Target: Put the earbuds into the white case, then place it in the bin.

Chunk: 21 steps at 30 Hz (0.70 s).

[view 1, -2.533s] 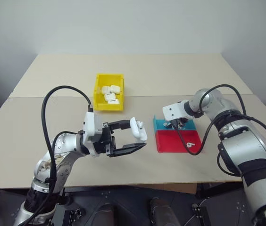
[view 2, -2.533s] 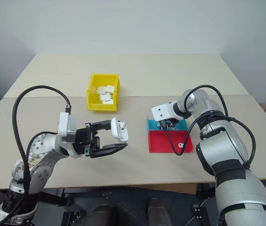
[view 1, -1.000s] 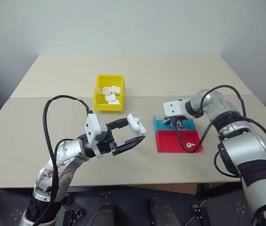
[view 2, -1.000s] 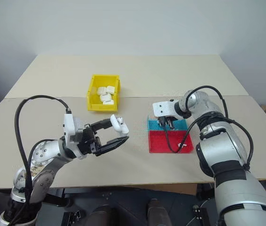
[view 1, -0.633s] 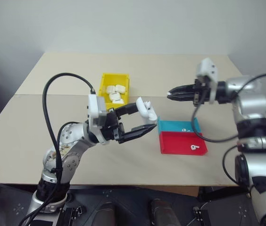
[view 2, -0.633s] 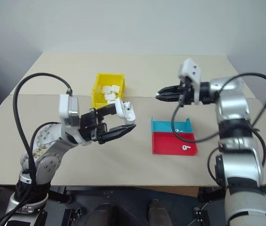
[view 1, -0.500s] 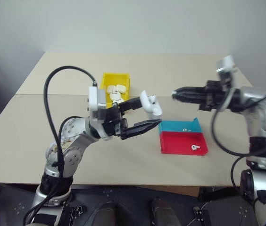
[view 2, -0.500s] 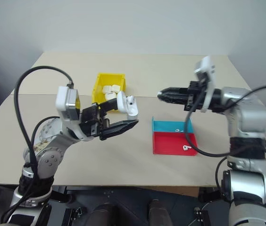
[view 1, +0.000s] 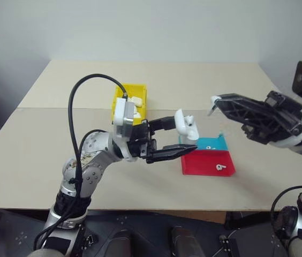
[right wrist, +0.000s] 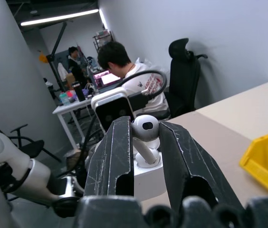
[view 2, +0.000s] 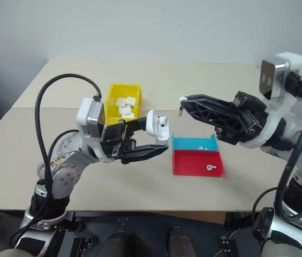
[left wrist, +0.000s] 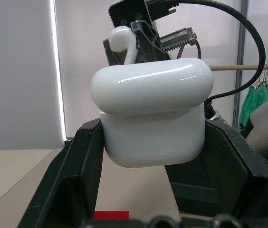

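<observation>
Open air separates the right hand (view 2: 182, 100), upper right of the frame, from the white case (view 2: 157, 125) raised at centre by the left hand (view 2: 153, 137). Below them, the red and teal tray (view 2: 196, 162) occupies the counter (view 2: 44, 139); the yellow bin (view 2: 122, 100) stands behind the left arm's looping cable (view 2: 60, 85).

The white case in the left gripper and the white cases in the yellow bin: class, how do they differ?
The white case is held off the table in the left gripper; the other cases lie in the bin. The held case has its lid flipped open; the binned ones look closed. The held one sits alone; the others are clustered. All are small, glossy, white and rounded.
</observation>
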Motion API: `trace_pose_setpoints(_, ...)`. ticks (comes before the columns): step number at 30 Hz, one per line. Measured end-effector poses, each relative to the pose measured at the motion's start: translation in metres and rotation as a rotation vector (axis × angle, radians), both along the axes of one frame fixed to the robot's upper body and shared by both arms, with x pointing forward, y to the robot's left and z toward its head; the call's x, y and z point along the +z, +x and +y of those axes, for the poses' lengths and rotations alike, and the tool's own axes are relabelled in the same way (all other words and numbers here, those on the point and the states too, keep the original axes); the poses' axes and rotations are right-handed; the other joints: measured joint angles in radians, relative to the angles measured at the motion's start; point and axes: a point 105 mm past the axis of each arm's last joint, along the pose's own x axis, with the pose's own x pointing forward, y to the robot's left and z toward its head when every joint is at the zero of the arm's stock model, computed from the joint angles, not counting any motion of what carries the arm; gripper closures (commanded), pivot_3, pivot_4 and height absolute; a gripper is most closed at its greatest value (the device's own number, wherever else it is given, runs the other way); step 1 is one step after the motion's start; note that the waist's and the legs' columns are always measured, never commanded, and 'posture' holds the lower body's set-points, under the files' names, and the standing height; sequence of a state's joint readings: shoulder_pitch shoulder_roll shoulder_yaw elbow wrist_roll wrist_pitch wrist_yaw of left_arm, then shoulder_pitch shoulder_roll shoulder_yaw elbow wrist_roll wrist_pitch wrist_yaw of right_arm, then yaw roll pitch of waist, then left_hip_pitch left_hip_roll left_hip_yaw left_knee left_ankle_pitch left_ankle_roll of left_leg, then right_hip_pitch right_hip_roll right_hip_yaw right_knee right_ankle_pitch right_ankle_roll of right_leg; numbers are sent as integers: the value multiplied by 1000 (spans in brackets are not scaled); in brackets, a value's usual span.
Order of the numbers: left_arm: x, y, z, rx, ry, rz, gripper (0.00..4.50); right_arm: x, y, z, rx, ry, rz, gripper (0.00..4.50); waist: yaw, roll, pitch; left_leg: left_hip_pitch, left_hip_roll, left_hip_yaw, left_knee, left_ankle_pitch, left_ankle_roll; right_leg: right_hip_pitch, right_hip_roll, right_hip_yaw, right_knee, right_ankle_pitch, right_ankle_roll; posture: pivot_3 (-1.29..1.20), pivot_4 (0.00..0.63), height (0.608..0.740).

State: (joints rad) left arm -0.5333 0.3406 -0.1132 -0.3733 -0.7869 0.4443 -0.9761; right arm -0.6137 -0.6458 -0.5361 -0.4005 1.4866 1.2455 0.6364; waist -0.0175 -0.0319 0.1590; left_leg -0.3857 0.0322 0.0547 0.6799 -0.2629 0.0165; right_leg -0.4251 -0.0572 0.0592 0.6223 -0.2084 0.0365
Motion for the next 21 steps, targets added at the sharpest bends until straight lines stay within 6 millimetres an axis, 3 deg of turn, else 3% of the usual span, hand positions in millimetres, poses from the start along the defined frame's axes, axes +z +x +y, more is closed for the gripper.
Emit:
trace_pose_setpoints(12,-3,0,-1,-20,10,7,1652,5,-19,16,108,-3,56,3870,1,0,0,0,0,0,0,0,0,0,0,0,-1,0,1,0,150,740)
trace_pose_setpoints(21,-4,1,-2,-11,6,7,1652,-12,-18,24,95,-74,92,3870,1,0,0,-2,1,-1,0,0,1,0,0,-1,-4,0,1,0,150,740)
